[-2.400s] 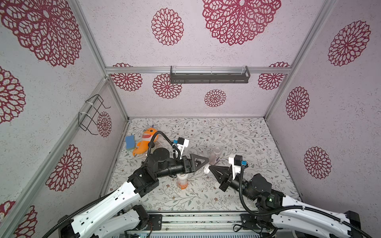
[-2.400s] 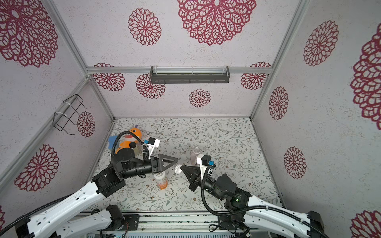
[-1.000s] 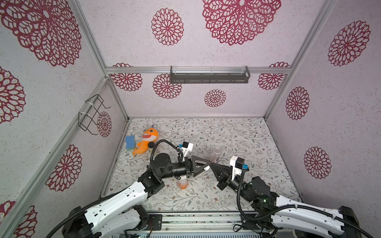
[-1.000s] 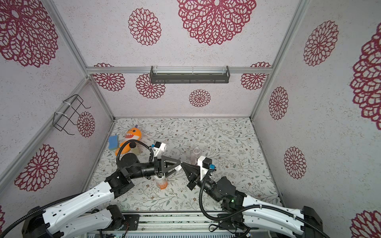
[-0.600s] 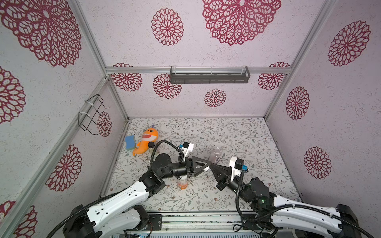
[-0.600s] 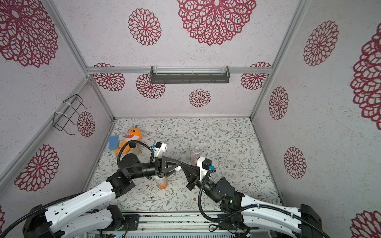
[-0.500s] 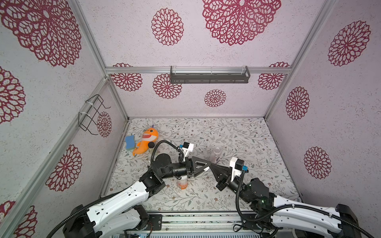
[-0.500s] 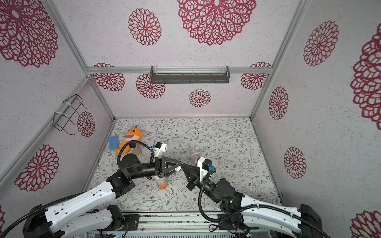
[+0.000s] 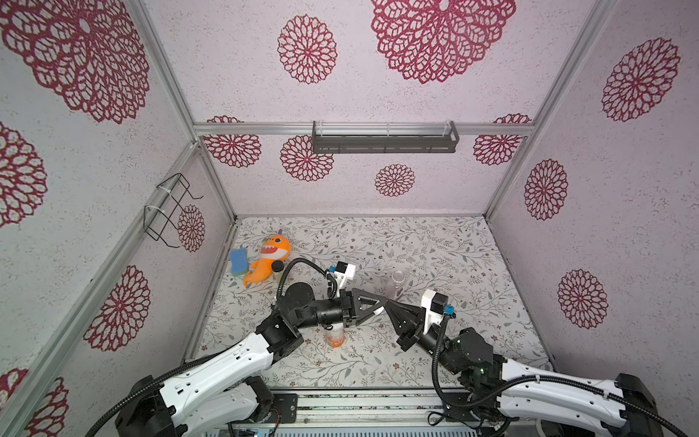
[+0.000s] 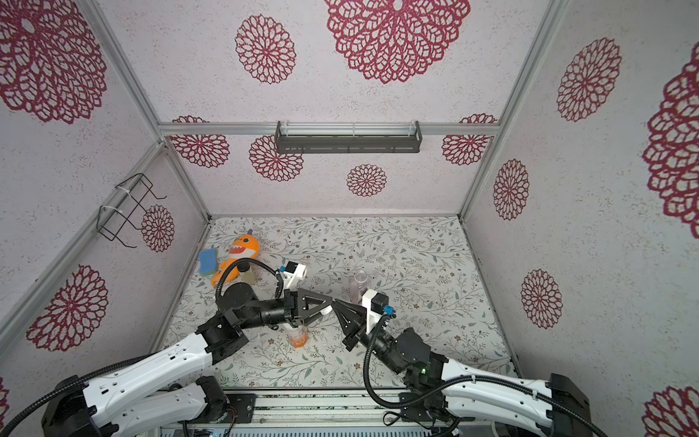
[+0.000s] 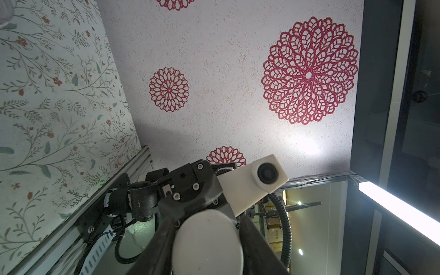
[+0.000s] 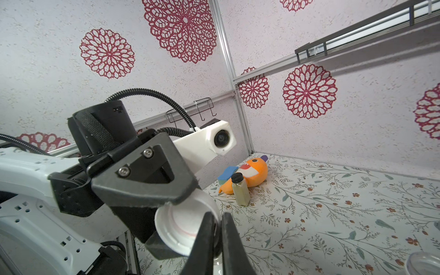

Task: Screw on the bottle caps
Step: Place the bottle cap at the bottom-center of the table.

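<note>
Presently, handover judged in hand: left claw [image 11: 208,223] clamped across the white cap [image 12: 181,225]; right claw [image 12: 217,217] barely parted at its rim, grip unclear. Orange bottle [image 9: 335,338] stands at cap's 7 o'clock; next, align cap squarely over its neck.

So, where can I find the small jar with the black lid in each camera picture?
In a top view: the jar stands far left on the table, beside the orange shark toy.
In a top view: same spot, beside the toy.
Left wrist: not in it.
Right wrist: upright, just in front of the toy.
Shared landmark: the orange shark toy.
</note>
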{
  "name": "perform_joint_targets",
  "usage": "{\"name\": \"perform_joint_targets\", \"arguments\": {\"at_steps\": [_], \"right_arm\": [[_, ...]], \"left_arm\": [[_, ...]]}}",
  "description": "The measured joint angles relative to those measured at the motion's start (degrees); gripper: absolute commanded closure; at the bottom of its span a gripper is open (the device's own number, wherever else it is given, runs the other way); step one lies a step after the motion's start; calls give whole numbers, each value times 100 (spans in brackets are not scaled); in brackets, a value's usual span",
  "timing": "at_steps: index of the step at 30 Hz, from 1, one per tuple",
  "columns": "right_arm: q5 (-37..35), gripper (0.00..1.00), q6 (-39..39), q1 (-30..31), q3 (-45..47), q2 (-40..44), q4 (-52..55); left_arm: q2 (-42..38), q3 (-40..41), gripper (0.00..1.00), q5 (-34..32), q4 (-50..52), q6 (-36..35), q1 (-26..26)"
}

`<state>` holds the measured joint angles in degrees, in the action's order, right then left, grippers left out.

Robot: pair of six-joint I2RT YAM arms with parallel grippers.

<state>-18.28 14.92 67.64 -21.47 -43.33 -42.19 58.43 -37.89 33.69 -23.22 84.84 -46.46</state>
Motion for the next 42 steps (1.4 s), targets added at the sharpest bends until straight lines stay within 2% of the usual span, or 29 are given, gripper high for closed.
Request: {"name": "perform_joint_targets", "arguments": {"at_steps": [3, 9, 12, 17, 21, 26, 32, 36, 42], "right_arm": [[-87, 72, -17, 2, 15, 133, 197], [-404, 67, -114, 2, 85, 1132, 977], [-678, 66, -149, 2, 85, 1818, 1467], [-1154, 66, -138, 0, 74, 2870, 2260], [-1344, 66, -72, 0, 74, 3121, 2817], [-1475, 66, 46, 0, 76, 3176, 3421], [-1582, 66, 118, 0, 76, 3220, 3779], [-1600, 66, 164, 0, 76, 3222, 3901], [-1628, 66, 208, 0, 76, 3226, 3971]], "left_arm": [[-39, -76, 55, -22, 337, -247, -2], [-87, -568, 56, -302, 1655, -1150, -15], [-20, -857, 56, -662, 2430, -1751, -122], [592, -1663, 53, -1880, 3834, -2953, -922], [1274, -2098, 53, -2979, 4507, -3696, -1738], [2098, -2133, 54, -4151, 4986, -4258, -2435], [2723, -1965, 52, -5152, 5095, -4592, -2852], [3158, -1799, 51, -5486, 4962, -4671, -3064], [3587, -1519, 51, -5545, 4627, -4671, -3217]]}}
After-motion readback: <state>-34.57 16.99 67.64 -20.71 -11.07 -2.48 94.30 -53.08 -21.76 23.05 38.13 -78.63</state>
